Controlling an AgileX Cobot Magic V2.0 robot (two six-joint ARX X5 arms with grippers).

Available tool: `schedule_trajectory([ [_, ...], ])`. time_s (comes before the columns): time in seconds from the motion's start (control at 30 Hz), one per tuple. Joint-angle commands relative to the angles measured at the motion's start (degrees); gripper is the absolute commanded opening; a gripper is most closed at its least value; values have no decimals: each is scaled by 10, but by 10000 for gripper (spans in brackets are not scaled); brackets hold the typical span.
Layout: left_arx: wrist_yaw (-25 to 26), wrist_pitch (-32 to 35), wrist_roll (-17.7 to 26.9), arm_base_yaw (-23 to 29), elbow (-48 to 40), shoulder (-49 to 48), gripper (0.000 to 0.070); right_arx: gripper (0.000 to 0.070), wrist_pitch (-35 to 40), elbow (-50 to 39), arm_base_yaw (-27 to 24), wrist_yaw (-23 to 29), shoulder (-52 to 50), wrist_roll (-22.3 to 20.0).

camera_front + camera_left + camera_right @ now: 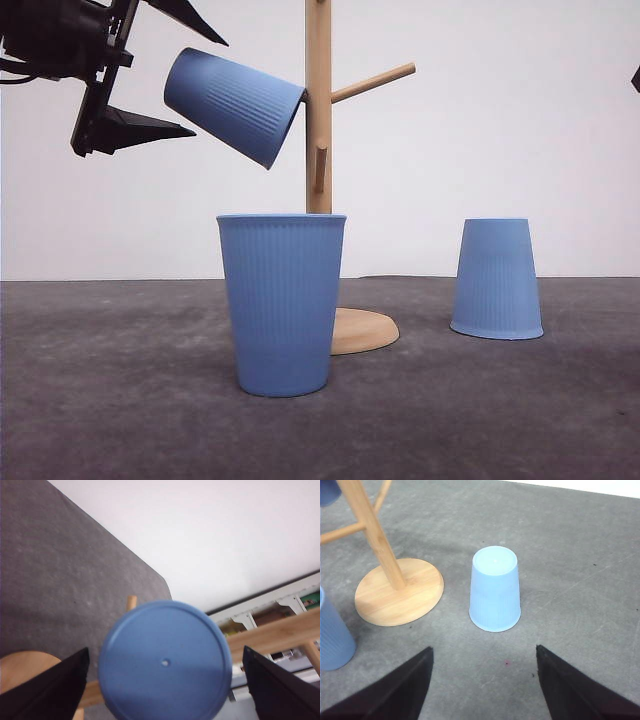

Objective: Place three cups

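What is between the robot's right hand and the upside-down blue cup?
Nothing visible. In the right wrist view, the right gripper is open, and only bare grey table lies between it and the upside-down cup. The wooden rack and the upright cup sit off to one side.

Left arm raised at the upper left of the front view, its black wrist tilted. Left gripper [190,85] with the two dark fingers spread wide, one pointing up and to the right, the other [140,127] lower and nearly level; the base of the tilted blue cup lies between the tips. Left wrist view: both finger ends [47,690] stand far apart. Right gripper [485,680] seen from its wrist camera, jaws parted, black fingers [400,690] angled outward above the table, grasping nothing.
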Motion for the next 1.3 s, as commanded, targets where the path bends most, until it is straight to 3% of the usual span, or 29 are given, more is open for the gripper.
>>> schedule_trajectory([
  [0.0, 17, 4, 10, -1, 11, 7, 600, 416, 6, 7, 2, -2, 2, -2],
  [0.2, 34, -48, 33, 5, 11, -29, 578, 416, 6, 7, 2, -2, 2, -2],
  [0.4, 27, -196, 126, 6, 10, -112, 527, 416, 6, 7, 2, -5, 2, 2],
  [0.47, 18, -259, 169, 6, 10, -144, 455, 416, 6, 7, 2, -6, 2, 2],
  [0.57, -12, -362, 240, 6, 10, -196, 389, 416, 6, 7, 2, -6, 2, 2],
  [0.8, -152, -565, 365, 6, 8, -294, 389, 416, 5, 7, 2, -33, 2, 37],
  [1.0, -177, -625, 389, 6, -6, -355, 389, 416, 18, 8, 2, -47, 41, 66],
  [1.27, -182, -654, 394, 6, -6, -380, 389, 422, 66, 55, 2, -51, 209, 82],
])
